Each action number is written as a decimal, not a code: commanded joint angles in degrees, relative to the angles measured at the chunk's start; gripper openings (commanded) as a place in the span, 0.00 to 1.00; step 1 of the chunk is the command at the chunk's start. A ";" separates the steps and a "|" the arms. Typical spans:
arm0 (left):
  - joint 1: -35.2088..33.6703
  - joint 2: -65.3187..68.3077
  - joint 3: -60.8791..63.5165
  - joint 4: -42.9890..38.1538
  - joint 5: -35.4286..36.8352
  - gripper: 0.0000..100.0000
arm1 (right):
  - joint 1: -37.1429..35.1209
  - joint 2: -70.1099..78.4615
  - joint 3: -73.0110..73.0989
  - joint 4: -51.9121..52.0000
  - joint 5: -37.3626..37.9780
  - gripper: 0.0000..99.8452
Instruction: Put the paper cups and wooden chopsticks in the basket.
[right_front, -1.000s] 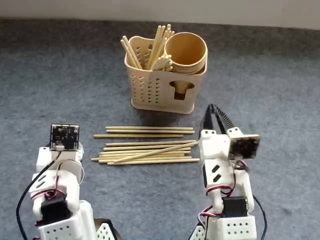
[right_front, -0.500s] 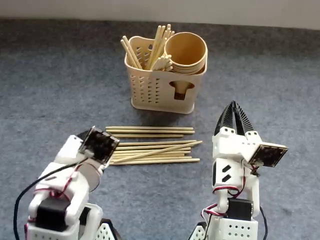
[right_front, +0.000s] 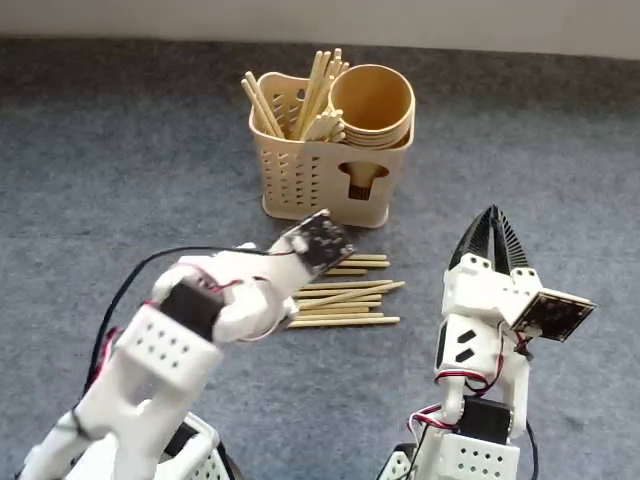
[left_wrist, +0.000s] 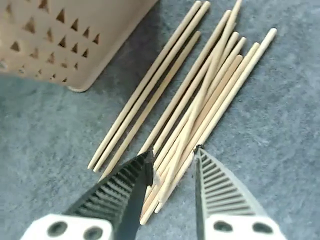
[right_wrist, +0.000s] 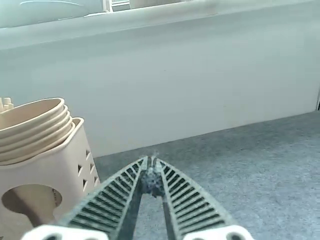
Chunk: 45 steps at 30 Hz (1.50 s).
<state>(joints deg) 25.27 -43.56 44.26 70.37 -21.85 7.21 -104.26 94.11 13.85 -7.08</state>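
- Holding the left tool (left_wrist: 173, 152) open, jaws straddling the near ends of the loose chopsticks (left_wrist: 200, 95), not yet pinching any.
- Having swung it in from the lower left of the high view within the last second, now covering the left half of the pile at centre frame.
- Keeping the right tool (right_front: 492, 215) closed and empty, holding it still off to the right, away from the sticks.
- Leaving the pile flat on the grey table (right_front: 120, 150), just below the basket (right_front: 320, 185).
- Already holding stacked paper cups (right_front: 372, 100) and several sticks in that basket.
- Probably heading into a grasp on the remaining sticks.
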 joint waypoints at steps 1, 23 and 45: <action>4.79 13.32 -9.10 -0.09 -0.09 0.14 | 0.57 -0.66 -1.10 -0.13 -0.53 0.02; 5.67 53.67 -31.25 -0.18 3.78 0.18 | 0.66 -0.66 -1.10 -0.13 -0.26 0.02; 4.70 64.84 -37.93 0.26 3.96 0.07 | 0.66 -0.66 -1.10 -0.13 -0.18 0.02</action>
<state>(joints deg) 28.09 21.14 7.08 70.29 -18.15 7.21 -104.26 94.11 13.85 -7.16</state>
